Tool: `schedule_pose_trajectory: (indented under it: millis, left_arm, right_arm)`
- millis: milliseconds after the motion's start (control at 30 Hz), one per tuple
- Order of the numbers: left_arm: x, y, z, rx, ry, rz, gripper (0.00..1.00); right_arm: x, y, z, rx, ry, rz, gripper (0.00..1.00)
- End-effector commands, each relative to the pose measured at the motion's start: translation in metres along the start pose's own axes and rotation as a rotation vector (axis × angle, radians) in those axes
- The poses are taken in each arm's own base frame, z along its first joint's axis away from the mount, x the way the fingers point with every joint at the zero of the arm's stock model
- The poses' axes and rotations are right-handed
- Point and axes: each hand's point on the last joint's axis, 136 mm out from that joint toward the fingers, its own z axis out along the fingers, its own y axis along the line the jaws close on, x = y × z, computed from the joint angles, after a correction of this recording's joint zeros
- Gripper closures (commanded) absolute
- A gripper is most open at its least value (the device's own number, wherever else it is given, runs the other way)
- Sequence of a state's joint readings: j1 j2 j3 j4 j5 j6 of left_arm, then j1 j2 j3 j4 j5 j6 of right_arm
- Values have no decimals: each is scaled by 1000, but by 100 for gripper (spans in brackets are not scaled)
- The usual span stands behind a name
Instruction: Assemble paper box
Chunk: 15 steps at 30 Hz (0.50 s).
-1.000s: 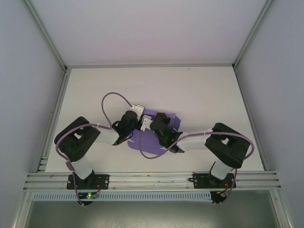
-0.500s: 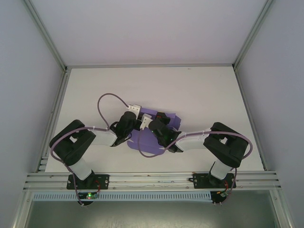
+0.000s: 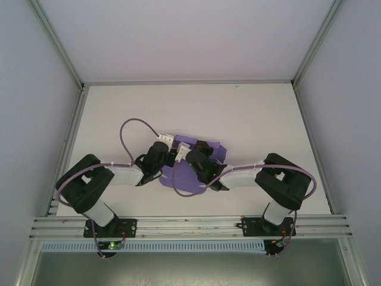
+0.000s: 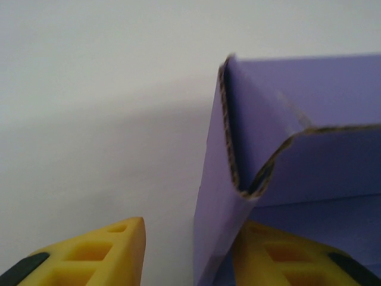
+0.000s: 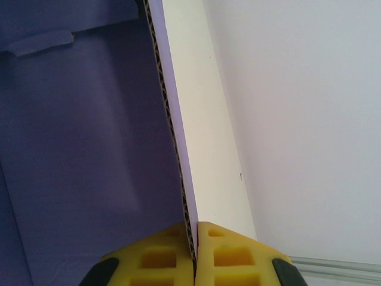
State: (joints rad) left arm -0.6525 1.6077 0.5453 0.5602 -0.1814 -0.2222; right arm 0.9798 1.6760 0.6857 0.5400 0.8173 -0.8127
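My right pincer [image 5: 195, 231] is clamped on an upright wall of the paper box [image 5: 89, 131] on the white table [image 3: 268, 113], and my left pincer [image 4: 191, 233] gapes astride its corner flap, one finger [image 4: 286, 256] half-hidden behind.

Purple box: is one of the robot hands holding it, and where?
Yes. The right gripper pinches the paper box by the edge of a side wall. The left gripper straddles a folded wall, jaws apart, not gripping.

Centre of table [image 3: 268, 113]: paper box [image 3: 218, 150], nearer front.
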Motion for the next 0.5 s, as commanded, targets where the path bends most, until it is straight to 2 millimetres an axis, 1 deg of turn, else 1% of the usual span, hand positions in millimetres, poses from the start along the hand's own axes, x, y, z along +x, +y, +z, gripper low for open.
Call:
schedule_pose_trajectory:
  millis: [0,67,100,200,267,300,333,433,467]
  left_arm:
    - [-10,7,12,-38,-23,-18,61]
    - [-17,6,17,-41,-47,-25,67]
    - [-19,7,19,-50,-58,-33,72]
    - [-30,11,23,-85,-102,-58,92]
    - [-34,9,27,-84,-107,-52,96]
    - [-35,9,29,-87,-109,-56,100]
    - [-35,10,30,-91,-109,-66,100]
    - [-32,25,31,-216,-114,-108,100]
    - [-30,33,29,-280,-113,-116,100]
  right_arm:
    - [6,30,-2,-116,-3,-20,100]
    - [6,32,-2,-124,-2,-20,100]
    - [6,33,-2,-128,-2,-18,100]
    - [6,38,-3,-156,-3,-11,100]
    - [7,41,-4,-176,-2,-2,100]
    - [7,44,-4,-186,0,-1,100]
    - [8,45,-4,-191,6,2,100]
    - [11,46,-2,-188,28,9,100]
    - [12,47,-2,-190,31,12,100]
